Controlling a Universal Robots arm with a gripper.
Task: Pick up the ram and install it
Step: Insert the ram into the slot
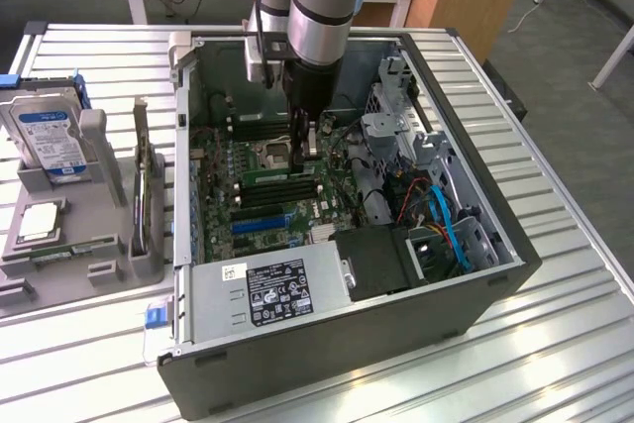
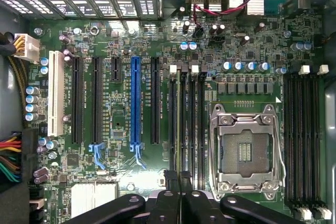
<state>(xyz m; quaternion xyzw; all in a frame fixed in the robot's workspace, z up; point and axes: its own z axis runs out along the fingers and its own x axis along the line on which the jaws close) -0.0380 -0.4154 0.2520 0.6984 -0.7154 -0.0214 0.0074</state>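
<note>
wrist view puts the gripper (image 2: 178,182) low over the slots (image 2: 187,124) beside the socket (image 2: 245,153), fingertips (image 2: 171,183) pinched together. from the exterior view a green stick, the ram (image 1: 280,178) i reckon, stands on edge just under those tips, its length along the slot, running across that view. whether the fingers clasp it, i can't tell.

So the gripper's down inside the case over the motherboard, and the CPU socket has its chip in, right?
Not quite. The gripper is inside the case over the motherboard, but the CPU socket has no chip in it: the wrist view shows it empty.
</note>
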